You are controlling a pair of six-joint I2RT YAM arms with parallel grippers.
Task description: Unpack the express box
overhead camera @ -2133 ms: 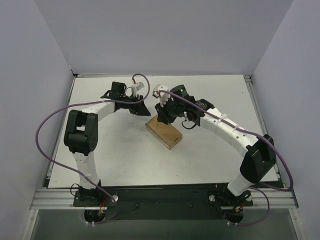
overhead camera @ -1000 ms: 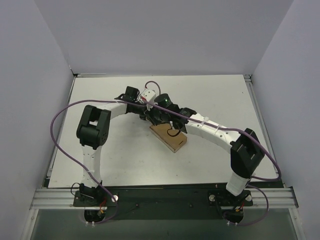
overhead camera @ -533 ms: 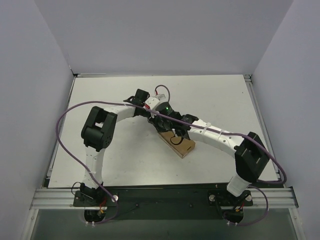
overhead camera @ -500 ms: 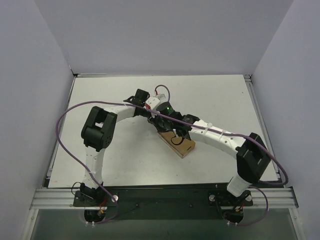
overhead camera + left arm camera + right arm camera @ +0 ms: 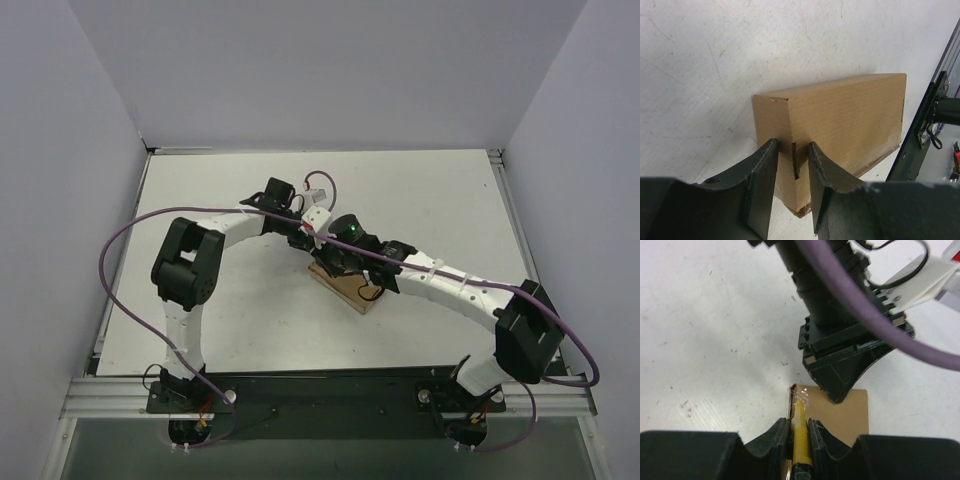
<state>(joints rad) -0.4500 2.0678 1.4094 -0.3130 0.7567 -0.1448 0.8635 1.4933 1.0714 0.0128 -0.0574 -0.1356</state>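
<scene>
Step in hand: slitting the seal. Right gripper (image 5: 799,424) pinches the knife (image 5: 800,436), tip on the box (image 5: 850,115) top edge. Left gripper (image 5: 791,150) is half spread, gripping nothing, at the box's 11 o'clock end. Next: brace that end and draw the blade shallow along the seam. Box sits mid-table (image 5: 250,330), plain brown, lid shut.

Scuffed white table (image 5: 440,200), slim yellow knife (image 5: 801,439)

From above we see the near long side and much of the lid of the box (image 5: 348,292), the rest under the right wrist and gripper, the knife (image 5: 801,440) cut off at the right wrist view's bottom edge, its tip a blur we cannot read
</scene>
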